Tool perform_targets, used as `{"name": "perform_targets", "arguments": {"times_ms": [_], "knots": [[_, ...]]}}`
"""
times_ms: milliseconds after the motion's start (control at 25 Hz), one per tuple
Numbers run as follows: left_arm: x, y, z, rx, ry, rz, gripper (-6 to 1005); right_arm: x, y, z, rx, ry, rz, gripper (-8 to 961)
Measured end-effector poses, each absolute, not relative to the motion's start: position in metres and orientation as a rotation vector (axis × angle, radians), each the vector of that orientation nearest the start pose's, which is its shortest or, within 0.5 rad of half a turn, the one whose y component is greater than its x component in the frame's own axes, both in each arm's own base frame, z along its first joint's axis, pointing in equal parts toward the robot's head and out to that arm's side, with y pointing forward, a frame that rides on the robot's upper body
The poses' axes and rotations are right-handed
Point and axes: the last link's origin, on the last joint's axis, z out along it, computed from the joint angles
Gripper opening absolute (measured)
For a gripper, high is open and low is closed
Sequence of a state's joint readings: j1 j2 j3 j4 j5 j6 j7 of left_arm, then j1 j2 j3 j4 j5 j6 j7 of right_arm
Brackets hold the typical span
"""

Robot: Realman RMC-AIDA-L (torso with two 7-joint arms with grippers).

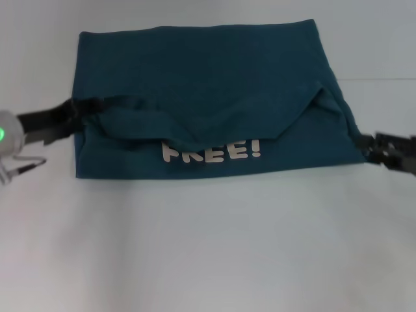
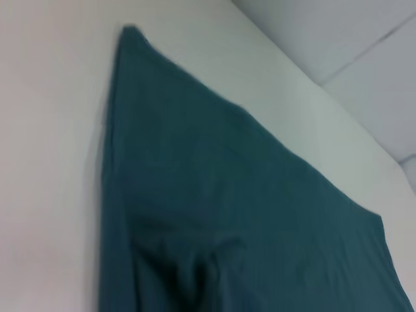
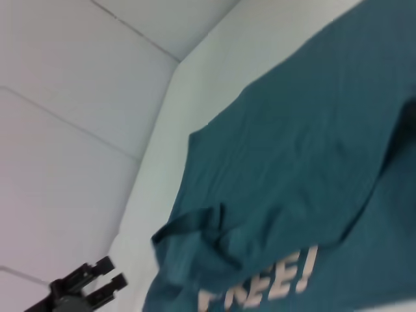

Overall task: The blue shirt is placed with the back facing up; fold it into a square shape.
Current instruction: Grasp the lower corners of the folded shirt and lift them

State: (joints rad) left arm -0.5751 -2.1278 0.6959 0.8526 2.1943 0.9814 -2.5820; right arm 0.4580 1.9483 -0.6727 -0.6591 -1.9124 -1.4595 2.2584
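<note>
Two grippers flank a large dark teal-blue cotton T-shirt (image 1: 208, 78) lying partly folded on the pale worktop (image 1: 208, 247), its white block lettering (image 1: 211, 152) reading "FREE!" showing along the near strip. The left gripper (image 1: 71, 112) sits at the shirt's left edge, where a folded flap begins; its fingers are open. The right gripper (image 1: 372, 147) hovers at the shirt's near right corner, and whether its fingers are open or closed on the cloth cannot be told.

The flap sags across the middle in a loose, wrinkled curve instead of a straight crease, with the right end higher than the left. Judged from this, the main risk is a crooked fold: if the two sides move unevenly, or one side slips free, the flap could bunch and the shape would come out skewed rather than square. Dragging could also shift the whole shirt on the smooth surface.

No containers appear anywhere in view.
</note>
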Motion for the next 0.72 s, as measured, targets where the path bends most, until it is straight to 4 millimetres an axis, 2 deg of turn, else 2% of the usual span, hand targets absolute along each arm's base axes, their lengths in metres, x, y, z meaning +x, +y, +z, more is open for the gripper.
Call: {"name": "perform_targets", "arguments": {"times_ms": [120, 280, 480, 720], "knots": [[-0.302, 0.389, 0.035, -1.703, -1.789, -0.690, 734, 0.316, 0.326, 0.068, -2.127, 1.762, 0.908, 817], [-0.318, 0.375, 0.035, -1.700, -1.781, -0.660, 733, 0.318, 0.318, 0.071, -2.127, 1.755, 0.957, 816], [-0.322, 0.372, 0.023, -1.850, -1.590, -0.613, 731, 0.315, 0.321, 0.069, -2.153, 1.722, 0.964, 808], [-0.327, 0.374, 0.009, -1.882, -1.542, -0.554, 731, 0.313, 0.322, 0.067, -2.164, 1.721, 0.966, 800]]}}
